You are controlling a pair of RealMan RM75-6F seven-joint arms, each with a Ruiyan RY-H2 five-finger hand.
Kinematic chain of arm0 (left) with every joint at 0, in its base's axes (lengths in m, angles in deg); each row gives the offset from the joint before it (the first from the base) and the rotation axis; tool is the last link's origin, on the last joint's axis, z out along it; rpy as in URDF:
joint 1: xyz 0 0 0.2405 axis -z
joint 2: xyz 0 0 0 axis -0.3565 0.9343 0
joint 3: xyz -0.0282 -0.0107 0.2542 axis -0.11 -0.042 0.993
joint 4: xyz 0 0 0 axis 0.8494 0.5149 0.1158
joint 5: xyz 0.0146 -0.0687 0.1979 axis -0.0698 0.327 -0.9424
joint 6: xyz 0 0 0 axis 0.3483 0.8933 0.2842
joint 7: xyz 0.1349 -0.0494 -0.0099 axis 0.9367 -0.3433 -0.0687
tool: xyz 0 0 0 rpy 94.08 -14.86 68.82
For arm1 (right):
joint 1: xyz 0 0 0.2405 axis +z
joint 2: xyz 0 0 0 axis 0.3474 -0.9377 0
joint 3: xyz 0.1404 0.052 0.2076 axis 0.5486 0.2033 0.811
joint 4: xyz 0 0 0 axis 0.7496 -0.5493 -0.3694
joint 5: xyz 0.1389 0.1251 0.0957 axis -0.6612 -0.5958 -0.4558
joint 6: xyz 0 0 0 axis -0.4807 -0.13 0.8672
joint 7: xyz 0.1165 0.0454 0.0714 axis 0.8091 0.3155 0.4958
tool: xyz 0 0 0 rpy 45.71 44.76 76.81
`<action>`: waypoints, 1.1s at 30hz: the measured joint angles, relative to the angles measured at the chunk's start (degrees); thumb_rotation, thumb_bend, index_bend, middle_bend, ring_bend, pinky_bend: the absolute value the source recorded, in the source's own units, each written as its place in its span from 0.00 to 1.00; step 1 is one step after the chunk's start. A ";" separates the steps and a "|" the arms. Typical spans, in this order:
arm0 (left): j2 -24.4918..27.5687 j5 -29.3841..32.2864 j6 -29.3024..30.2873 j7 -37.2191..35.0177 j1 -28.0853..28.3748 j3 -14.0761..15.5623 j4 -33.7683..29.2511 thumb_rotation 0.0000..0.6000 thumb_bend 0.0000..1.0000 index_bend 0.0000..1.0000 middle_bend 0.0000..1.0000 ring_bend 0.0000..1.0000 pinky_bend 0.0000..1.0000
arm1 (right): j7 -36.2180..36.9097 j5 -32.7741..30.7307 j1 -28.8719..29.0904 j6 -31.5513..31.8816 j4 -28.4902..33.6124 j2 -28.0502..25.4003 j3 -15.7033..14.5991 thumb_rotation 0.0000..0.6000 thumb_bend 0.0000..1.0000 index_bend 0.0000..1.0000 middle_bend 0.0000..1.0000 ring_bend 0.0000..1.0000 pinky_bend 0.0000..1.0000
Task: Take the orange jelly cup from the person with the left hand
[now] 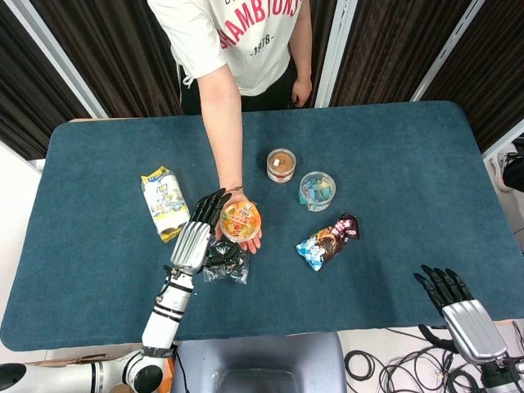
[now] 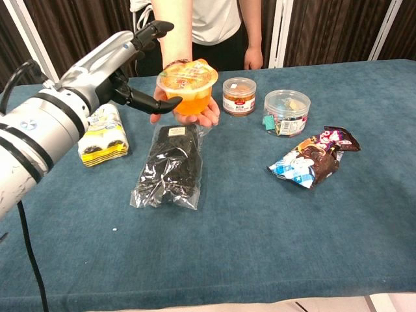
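While the orange jelly cup (image 2: pixel 187 84) sits on the person's upturned palm (image 2: pixel 195 116) over the blue table (image 2: pixel 273 247), the left hand (image 2: pixel 133 65) is spread wide right beside it, thumb low near the cup's side and fingers up high above the rim, holding nothing. No contact with the cup is visible in the chest view; the head view is too small to tell. Judging from that, the reach looks basically done, but the grasp and the lift off the palm are left. The right hand (image 1: pixel 458 307) hangs near the table's near edge, well apart from everything, fingers extended, empty. Containers: the jelly cup is sealed with a printed lid, orange jelly showing through the clear wall; a small round jar (image 2: pixel 239 95) holds something brown, lid on; a clear round tub (image 2: pixel 286 112) beside it holds mixed small wrapped pieces, exact contents unclear. Also on the table: a black bag in clear wrap (image 2: pixel 170 166) just below the palm, a yellow-white snack pack (image 2: pixel 103 135) at left, a blue-brown snack packet (image 2: pixel 312 158) at right.
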 measured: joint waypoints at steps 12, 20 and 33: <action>-3.16 1.14 -0.69 -2.26 2.15 -0.16 4.29 1.00 0.30 0.00 0.01 0.00 0.08 | 1.49 -0.20 -0.04 0.31 -0.26 -0.55 -0.02 1.00 0.21 0.00 0.00 0.00 0.00; -6.97 1.64 -1.21 -4.39 4.30 -0.69 9.89 1.00 0.30 0.02 0.06 0.04 0.15 | 3.73 -0.12 0.05 0.86 -0.67 -1.29 0.01 1.00 0.21 0.00 0.00 0.00 0.00; -13.47 -0.30 1.14 -7.98 7.07 -1.71 20.95 1.00 0.30 0.32 0.25 0.27 0.40 | 5.72 0.14 -0.07 1.57 -1.32 -1.84 -0.08 1.00 0.21 0.00 0.00 0.00 0.00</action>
